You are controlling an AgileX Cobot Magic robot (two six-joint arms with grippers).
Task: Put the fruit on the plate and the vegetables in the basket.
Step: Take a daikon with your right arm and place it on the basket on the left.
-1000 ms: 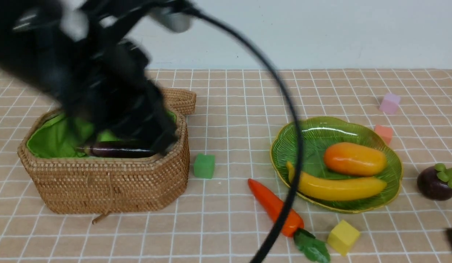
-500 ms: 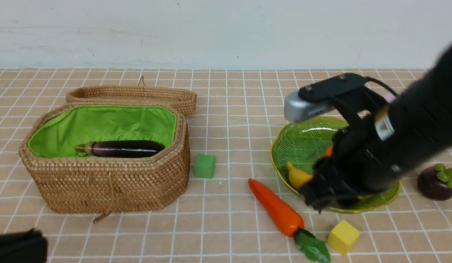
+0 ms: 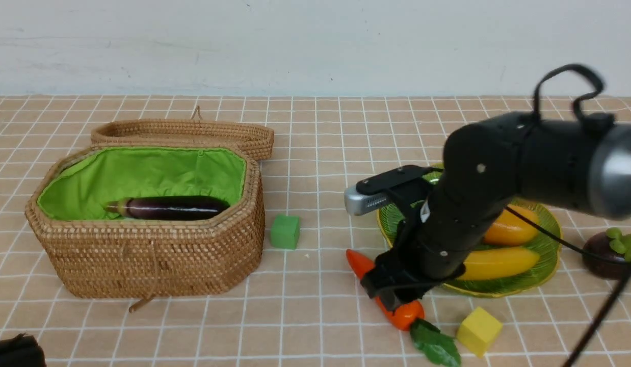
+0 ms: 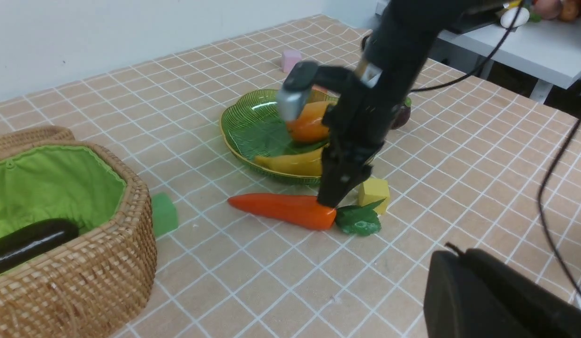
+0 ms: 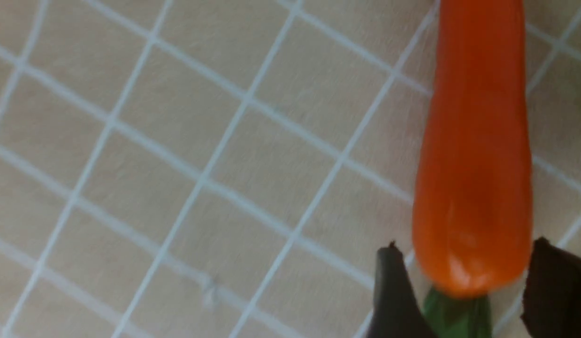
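An orange carrot [image 3: 404, 313] with green leaves [image 3: 435, 346] lies on the cloth between the basket and the plate. My right gripper [image 3: 392, 300] is down over its thick end. In the right wrist view that gripper [image 5: 466, 246] is open, one finger [image 5: 393, 291] on each side of the carrot [image 5: 473, 164] with a small gap. The wicker basket [image 3: 142, 244] holds a dark-purple eggplant [image 3: 167, 208]. A mango [image 3: 514, 229] and a banana [image 3: 504, 261] lie on the green plate [image 3: 499, 286]. The mangosteen [image 3: 608, 252] sits on the cloth right of the plate. My left gripper [image 4: 452, 253] is shut and empty, raised at the near left corner.
The basket's lid [image 3: 183, 133] lies open behind it. A green cube [image 3: 285, 231] sits just right of the basket and a yellow cube [image 3: 478, 330] next to the carrot's leaves. A pink cube [image 4: 290, 60] lies beyond the plate. The right arm's cable [image 3: 601, 316] hangs at the near right.
The left arm has pulled back from over the basket to the near left corner. The right arm came in across the plate and dropped onto the carrot's thick end, its jaws now wider.
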